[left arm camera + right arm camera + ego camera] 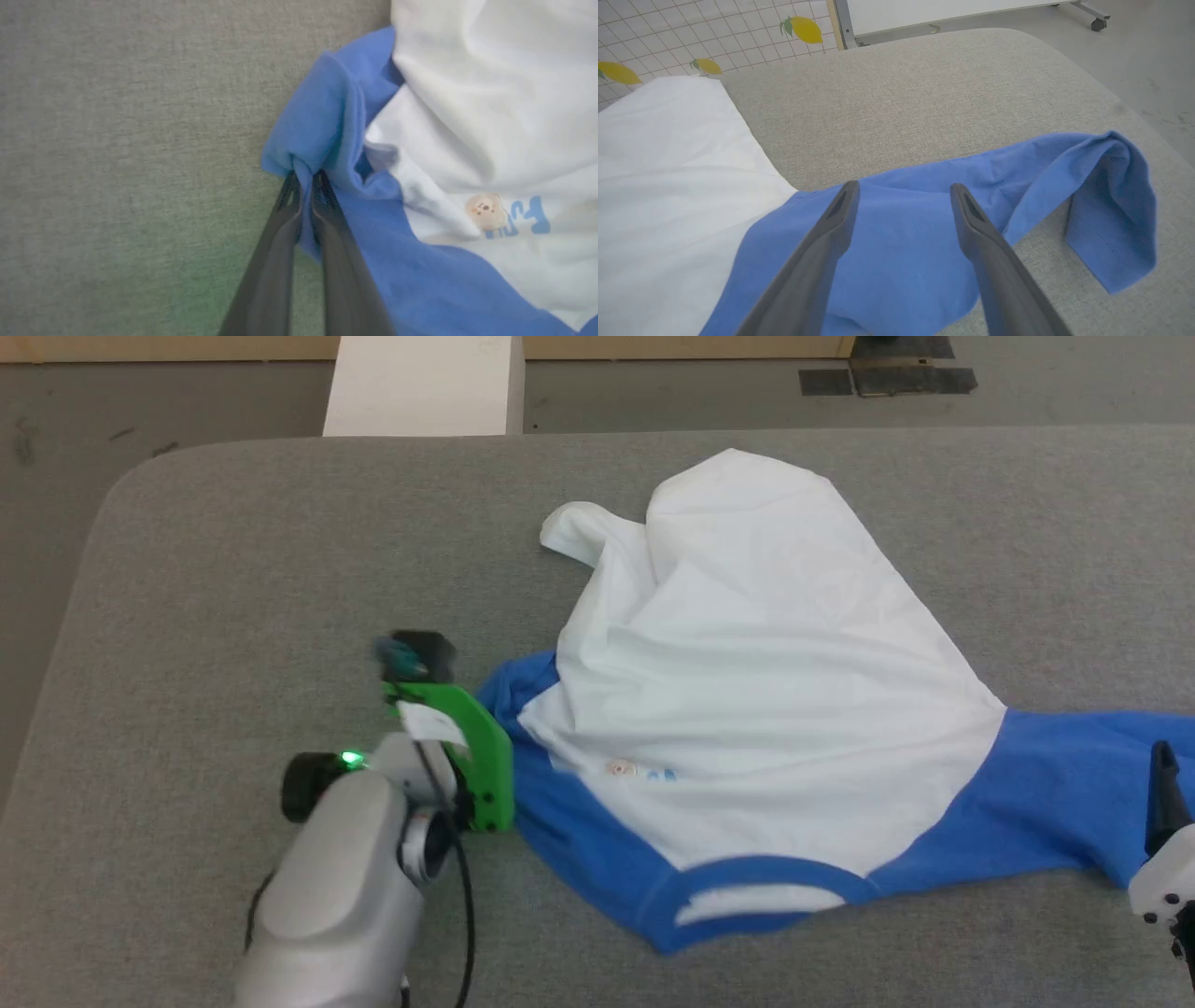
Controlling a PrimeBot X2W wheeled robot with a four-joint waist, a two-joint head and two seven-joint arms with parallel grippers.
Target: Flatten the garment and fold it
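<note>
Left side: your left gripper [306, 179], two long dark fingers, is clenched on a bunched edge of the royal-blue sleeve [322, 116] at that end.

Centre: the large white T-shirt with blue sleeves and neckband [766, 691] lies crumpled on the grey fabric-covered table [233, 551]. Its white body is heaped toward the far side, the small bear logo [486, 211] faces up, and the neckband is nearest you.

Right side: your right gripper [903, 193] is released, jaws wide, poised above the other blue sleeve [1064, 158], whose cuff is folded over. Contact is unclear.

Judgement: this is the flattening step, with one end pinched. Next you need a matching pinch on the right sleeve, then an even outward pull.
</note>
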